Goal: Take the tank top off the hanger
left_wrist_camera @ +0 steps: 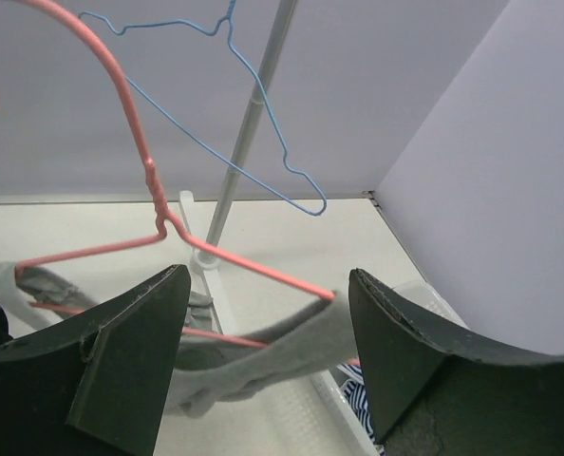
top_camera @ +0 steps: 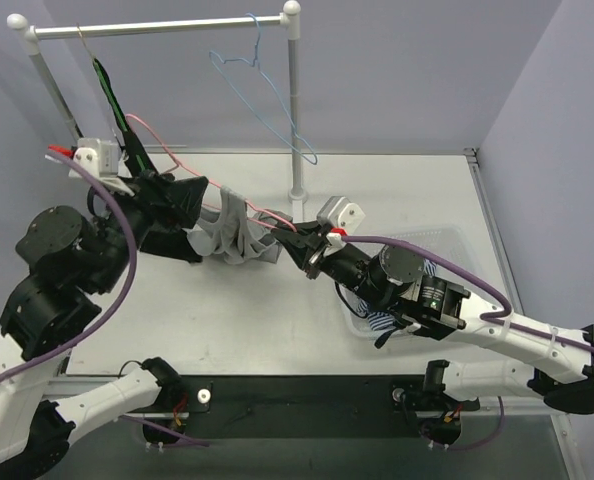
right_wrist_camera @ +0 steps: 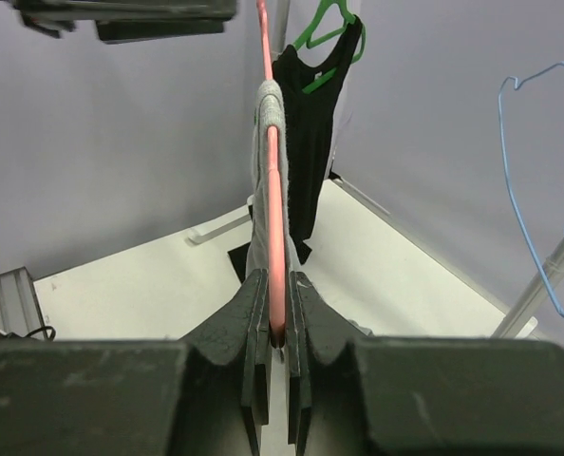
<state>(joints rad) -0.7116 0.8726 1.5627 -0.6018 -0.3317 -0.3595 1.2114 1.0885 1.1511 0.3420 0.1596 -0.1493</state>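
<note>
The task looks barely begun. The grey tank top [top_camera: 232, 236] is still threaded on the pink hanger [right_wrist_camera: 274, 237], bunched along the wire between the two claws and held above the table [top_camera: 237, 320]. The hanger is off the rack [top_camera: 157, 27] — that much is done. One strap still rides over the wire just ahead of the right claw [right_wrist_camera: 277, 285], which is pinched tight on the wire at one end. The left claw [left_wrist_camera: 268, 285] stands wide apart and grips nothing, with grey cloth and the hanger's lower wire lying in the gap between its jaws. What is left, I judge, is to close on cloth alone and draw it off the wire.

The best room seems to lie over the table on the near side of both claws. Beyond the left claw rises the rack's post [left_wrist_camera: 251, 123], with a bare blue hanger [left_wrist_camera: 216, 142] dangling beside it — both could snag. Farther ahead of the right claw hangs a black top [right_wrist_camera: 310, 142].
</note>
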